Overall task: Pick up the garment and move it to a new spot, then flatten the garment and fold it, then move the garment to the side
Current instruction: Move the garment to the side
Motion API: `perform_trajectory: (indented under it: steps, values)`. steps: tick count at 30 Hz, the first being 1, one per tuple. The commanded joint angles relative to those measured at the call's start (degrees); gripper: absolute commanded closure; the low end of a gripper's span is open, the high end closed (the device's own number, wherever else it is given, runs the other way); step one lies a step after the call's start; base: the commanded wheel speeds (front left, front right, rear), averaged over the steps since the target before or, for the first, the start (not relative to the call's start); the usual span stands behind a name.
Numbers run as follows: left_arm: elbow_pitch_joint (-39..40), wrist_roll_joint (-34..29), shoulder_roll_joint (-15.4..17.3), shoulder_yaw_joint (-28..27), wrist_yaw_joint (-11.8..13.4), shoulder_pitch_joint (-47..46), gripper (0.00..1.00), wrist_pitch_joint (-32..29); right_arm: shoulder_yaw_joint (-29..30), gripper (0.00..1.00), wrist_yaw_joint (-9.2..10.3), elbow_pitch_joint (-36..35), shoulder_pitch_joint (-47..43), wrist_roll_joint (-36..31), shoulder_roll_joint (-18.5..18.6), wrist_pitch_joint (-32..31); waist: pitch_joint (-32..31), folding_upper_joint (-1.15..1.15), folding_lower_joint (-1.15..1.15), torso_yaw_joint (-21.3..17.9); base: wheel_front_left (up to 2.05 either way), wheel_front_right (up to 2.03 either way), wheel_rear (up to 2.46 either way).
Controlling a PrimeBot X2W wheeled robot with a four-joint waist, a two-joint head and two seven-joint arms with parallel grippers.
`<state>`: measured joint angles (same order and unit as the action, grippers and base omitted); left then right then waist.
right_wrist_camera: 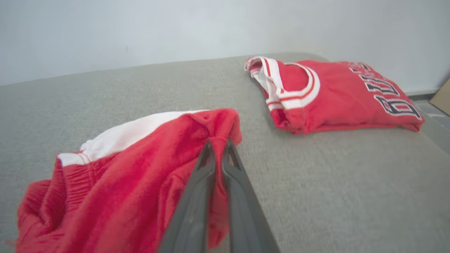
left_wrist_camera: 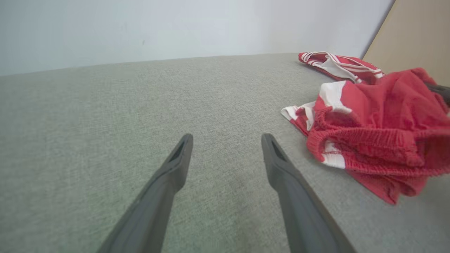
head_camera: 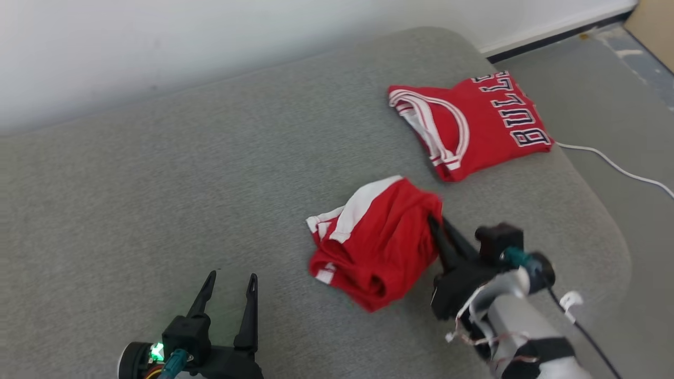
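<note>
The garment (head_camera: 376,242) is a crumpled pair of red shorts with white side stripes, lying on the grey cushion (head_camera: 158,200) right of centre. My right gripper (head_camera: 433,221) is shut on a pinch of its right edge; in the right wrist view the two fingers (right_wrist_camera: 209,165) press together on the red cloth (right_wrist_camera: 123,189). My left gripper (head_camera: 231,279) stands open at the lower left, well apart from the shorts. From the left wrist view, its spread fingers (left_wrist_camera: 182,154) hover over bare cushion, with the shorts (left_wrist_camera: 379,130) off to the right.
A folded red jersey (head_camera: 474,126) with dark lettering lies at the cushion's far right corner, also in the right wrist view (right_wrist_camera: 334,95). A white cable (head_camera: 616,166) runs over the floor to the right. A pale wall (head_camera: 158,42) backs the cushion.
</note>
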<state>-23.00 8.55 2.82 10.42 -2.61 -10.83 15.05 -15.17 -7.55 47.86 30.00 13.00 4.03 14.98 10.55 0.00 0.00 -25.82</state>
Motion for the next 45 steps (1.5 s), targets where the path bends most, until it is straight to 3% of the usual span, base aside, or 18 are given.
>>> perform_trajectory:
  steps: [1,8,14,19,21,28,29,30,37,40,45]
  values:
    - [0.10,-0.53,0.15,-0.31,-0.04,-0.37,0.00,0.14,0.17,1.00,0.17,-0.47,2.03,-0.46,0.64,0.22,1.23,0.00,0.00,3.15,0.00,0.00,0.00]
    - [0.41,-0.93,0.13,-0.52,0.00,-0.95,0.00,0.14,1.35,1.00,0.17,-0.54,12.11,-2.93,5.64,0.22,3.07,0.00,0.00,7.79,0.00,0.00,0.00]
    - [0.04,-1.70,0.13,-1.16,-0.31,-1.22,0.00,0.14,6.81,1.00,0.17,3.89,20.16,-3.81,10.19,0.05,4.61,0.00,0.00,10.16,0.00,0.00,0.00]
    - [0.21,-2.93,0.11,-1.31,-0.78,-2.43,0.00,0.14,16.40,1.00,0.17,11.65,23.74,-7.76,15.08,0.14,6.05,0.00,0.00,12.34,0.00,0.00,0.00]
    - [0.36,-3.96,0.30,-1.81,-1.09,-2.56,0.00,0.14,23.44,1.00,0.17,15.49,24.06,-10.97,17.97,0.18,6.91,0.00,0.00,13.09,0.00,0.00,0.00]
    - [0.76,-4.93,0.52,-3.19,-1.53,-2.61,0.00,0.14,40.75,1.00,0.17,15.73,20.48,-21.10,18.77,0.20,7.75,0.00,0.00,13.87,0.00,0.00,0.00]
    - [0.73,-5.00,0.54,-3.37,-1.65,-2.67,0.00,0.14,43.31,0.80,0.17,14.17,20.03,-22.97,18.38,0.21,7.81,0.00,0.00,13.92,0.00,0.00,0.00]
    - [0.68,-5.03,0.54,-3.49,-1.79,-2.77,0.00,0.14,45.59,0.00,0.17,12.65,19.25,-25.13,17.81,0.20,7.83,0.00,0.00,14.01,0.00,0.00,0.00]
    - [-0.19,-5.36,0.43,-4.25,-1.78,-3.01,0.00,0.14,55.26,0.00,0.17,1.72,16.66,-36.28,10.46,0.20,6.80,0.00,0.00,14.27,0.00,0.00,0.00]
    - [-0.24,-5.13,0.36,-4.44,-1.55,-2.66,0.00,0.14,54.27,0.00,0.17,-0.78,16.06,-37.05,8.14,0.18,6.13,0.00,0.00,14.33,0.00,0.00,0.00]
    - [-0.27,-4.37,0.24,-4.91,-1.18,-1.22,0.00,0.14,46.81,0.00,0.17,-6.54,12.58,-33.04,2.81,0.09,4.06,0.00,0.00,14.64,0.00,0.00,0.00]
